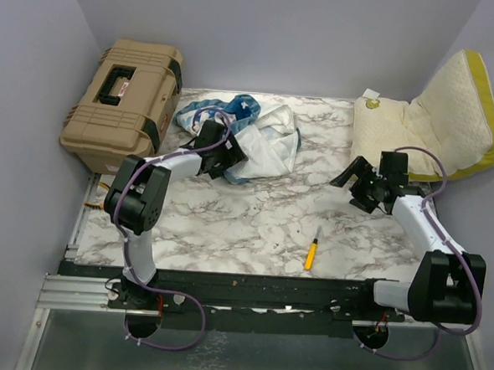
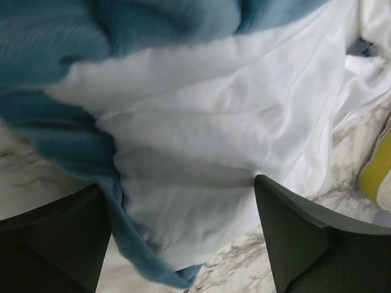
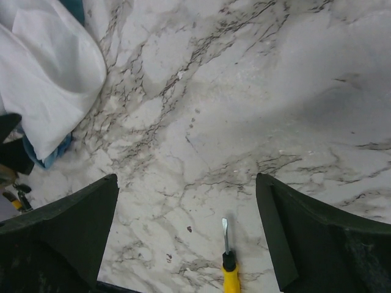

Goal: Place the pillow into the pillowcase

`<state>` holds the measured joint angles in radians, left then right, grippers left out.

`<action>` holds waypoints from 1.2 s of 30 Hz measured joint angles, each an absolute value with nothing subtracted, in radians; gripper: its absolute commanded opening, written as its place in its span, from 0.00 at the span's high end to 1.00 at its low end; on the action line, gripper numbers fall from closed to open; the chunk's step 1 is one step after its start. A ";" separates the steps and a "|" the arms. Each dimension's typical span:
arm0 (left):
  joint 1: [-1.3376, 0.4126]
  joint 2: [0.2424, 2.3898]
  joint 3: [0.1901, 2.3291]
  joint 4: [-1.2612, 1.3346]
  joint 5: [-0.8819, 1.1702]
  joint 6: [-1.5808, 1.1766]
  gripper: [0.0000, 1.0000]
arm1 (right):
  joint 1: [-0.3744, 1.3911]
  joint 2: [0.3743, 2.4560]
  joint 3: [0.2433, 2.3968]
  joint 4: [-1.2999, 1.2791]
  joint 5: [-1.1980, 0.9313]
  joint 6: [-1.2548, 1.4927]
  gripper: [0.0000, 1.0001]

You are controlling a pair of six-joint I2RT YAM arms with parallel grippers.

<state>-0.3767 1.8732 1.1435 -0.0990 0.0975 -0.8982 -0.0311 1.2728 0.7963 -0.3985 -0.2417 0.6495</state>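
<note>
1. Lying crumpled at the far left-centre of the white-and-grey marble worktop (image 1: 253, 227) is the soft blue-and-white patterned fabric pillowcase (image 1: 250, 139), with its plain white inside turned up and blue trim bunched at the far side.
2. Large rectangular cream-yellow quilted pillow (image 1: 435, 121) with a mustard-yellow edge band sits at the far right corner. It is partly propped against the right wall and well apart from the pillowcase.
3. Left end effector (image 1: 224, 150) is over the near edge of the pillowcase, fingers spread wide. The left wrist view shows white fabric (image 2: 214, 134) and a blue fold between and beyond the two dark fingers (image 2: 55, 238). Nothing is pinched.
4. A yellow patch at the right edge of the left wrist view is possibly the pillow band; too blurred to tell.
5. Right end effector (image 1: 360, 182) hangs above bare worktop just in front of the pillow, fingers spread wide and holding nothing (image 3: 186, 183).
6. The right wrist view shows marble below, with a corner of the white pillowcase (image 3: 49, 79) at upper left.
7. Small yellow-handled screwdriver (image 1: 312, 252) lies on the near-centre worktop, apart from both arms and also seen from the right wrist (image 3: 229, 268).
8. Tan hard plastic toolbox with black latches and handle (image 1: 122, 102) stands at the far left, just beside the pillowcase.
</note>
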 measured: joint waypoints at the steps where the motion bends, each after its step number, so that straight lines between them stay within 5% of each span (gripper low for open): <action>1: -0.377 1.892 1.161 -0.082 0.097 -0.911 0.21 | -0.022 1.278 0.797 -0.400 -0.252 0.646 0.00; 9: -0.377 2.007 1.237 0.012 0.109 -0.962 0.84 | 0.014 1.285 0.865 -0.426 -0.290 0.609 0.00; 12: -0.377 2.008 1.237 0.008 0.112 -0.952 1.00 | 0.015 1.285 0.907 -0.449 -0.291 0.600 0.00; 19: -0.397 1.888 1.218 -0.010 0.169 -0.914 1.00 | 0.019 1.285 0.956 -0.477 -0.312 0.594 0.00; 27: -0.614 1.465 1.098 -0.042 0.208 -0.872 1.00 | 0.021 1.327 1.079 -0.503 -0.385 0.609 0.00; 28: -0.658 1.407 1.068 -0.054 0.197 -0.871 0.95 | 0.023 1.334 1.098 -0.505 -0.398 0.611 0.00; 30: -0.731 1.303 1.002 -0.096 0.180 -0.873 0.60 | 0.027 1.351 1.128 -0.506 -0.419 0.611 0.00; 32: -0.783 1.209 0.933 -0.148 0.150 -0.876 0.35 | 0.033 1.371 1.155 -0.507 -0.439 0.608 0.00; 36: -0.806 1.039 0.824 -0.314 0.051 -0.884 0.23 | 0.055 1.407 1.174 -0.511 -0.471 0.583 0.00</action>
<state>-0.8059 1.0389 0.8242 -0.3141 0.0509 -0.8841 0.0551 1.4071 1.1740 -0.5110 -0.4713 0.5831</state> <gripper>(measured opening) 0.693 0.996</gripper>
